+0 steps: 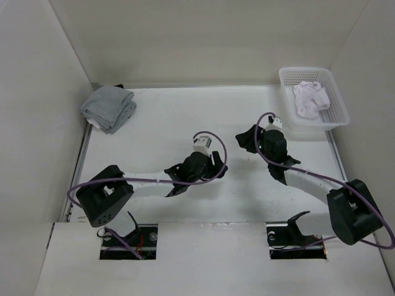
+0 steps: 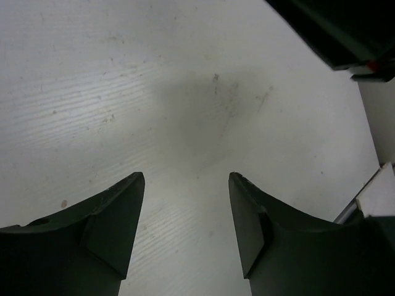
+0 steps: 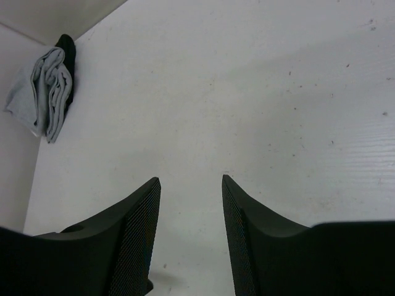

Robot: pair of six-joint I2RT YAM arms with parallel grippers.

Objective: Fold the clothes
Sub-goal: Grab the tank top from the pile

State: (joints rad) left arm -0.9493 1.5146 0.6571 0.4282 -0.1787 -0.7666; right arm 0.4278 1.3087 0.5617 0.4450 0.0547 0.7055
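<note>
Only the top view shows the white clothes [image 1: 310,98], bunched in a basket [image 1: 302,69]; the wrist views show the left gripper [image 2: 186,177] and right gripper [image 3: 191,179] spread wide, empty

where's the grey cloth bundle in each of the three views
top external: grey cloth bundle at upper left, in the far left corner of the table, next to the left wall.
left wrist: not in it; only bare table shows.
right wrist: grey cloth bundle at upper left, by the same wall.
shared landmark: the white table, seen in all three views.
</note>
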